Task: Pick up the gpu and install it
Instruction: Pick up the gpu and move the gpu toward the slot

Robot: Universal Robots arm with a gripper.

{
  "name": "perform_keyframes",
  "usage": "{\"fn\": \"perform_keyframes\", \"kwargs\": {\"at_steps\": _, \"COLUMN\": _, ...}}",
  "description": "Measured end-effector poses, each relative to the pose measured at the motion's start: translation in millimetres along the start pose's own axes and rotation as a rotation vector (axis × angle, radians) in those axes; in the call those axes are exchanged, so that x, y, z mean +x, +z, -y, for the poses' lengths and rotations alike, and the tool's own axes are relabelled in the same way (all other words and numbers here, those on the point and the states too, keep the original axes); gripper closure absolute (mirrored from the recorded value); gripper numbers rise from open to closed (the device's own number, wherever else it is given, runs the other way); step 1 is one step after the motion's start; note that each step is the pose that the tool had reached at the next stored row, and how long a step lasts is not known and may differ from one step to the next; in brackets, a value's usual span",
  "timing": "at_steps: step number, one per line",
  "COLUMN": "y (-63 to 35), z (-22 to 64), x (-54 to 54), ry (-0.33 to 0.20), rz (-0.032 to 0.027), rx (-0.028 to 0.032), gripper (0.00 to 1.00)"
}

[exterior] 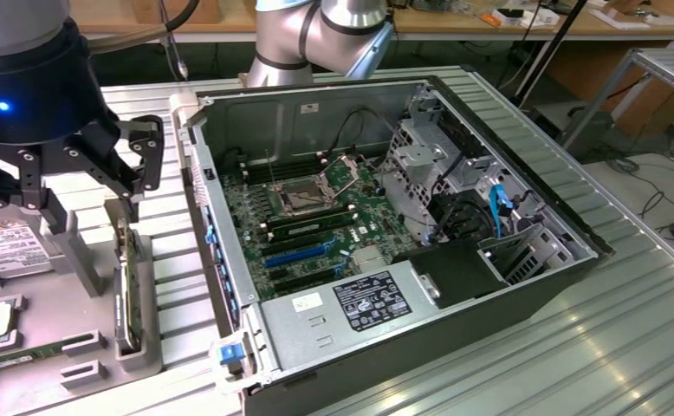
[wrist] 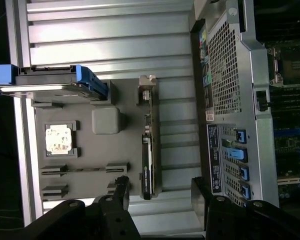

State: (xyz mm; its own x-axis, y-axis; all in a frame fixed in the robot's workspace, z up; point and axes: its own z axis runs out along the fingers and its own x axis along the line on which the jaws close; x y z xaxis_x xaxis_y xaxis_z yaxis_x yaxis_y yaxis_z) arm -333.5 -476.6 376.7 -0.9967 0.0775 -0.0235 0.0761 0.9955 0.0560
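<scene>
The gpu (exterior: 128, 290) stands on its edge in a slot of the grey parts holder (exterior: 83, 381), at the exterior view's left beside the open computer case (exterior: 430, 286). In the wrist view the gpu (wrist: 148, 155) appears edge-on as a thin green and black card with its silver bracket at one end. My gripper (exterior: 88, 195) hangs open above the holder, a little above the card's far end and touching nothing. From the wrist camera, the gripper (wrist: 161, 192) has a dark finger on each side of the card's line, and nothing is held.
The case lies on its side with the motherboard (exterior: 302, 208) and its blue slots (exterior: 296, 256) exposed. The holder also carries a hard drive (wrist: 55, 82) in a blue caddy, a processor chip (wrist: 58, 138) and a RAM stick (wrist: 82, 169). Ribbed metal tabletop (exterior: 614, 347) surrounds everything.
</scene>
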Motion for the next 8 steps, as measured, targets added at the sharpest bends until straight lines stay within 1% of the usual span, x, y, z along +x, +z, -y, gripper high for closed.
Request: {"fn": "perform_keyframes", "kwargs": {"at_steps": 8, "y": 3.6, "z": 0.2, "x": 0.1, "ry": 0.000, "rz": -0.0001, "rx": 0.0000, "gripper": 0.38}}
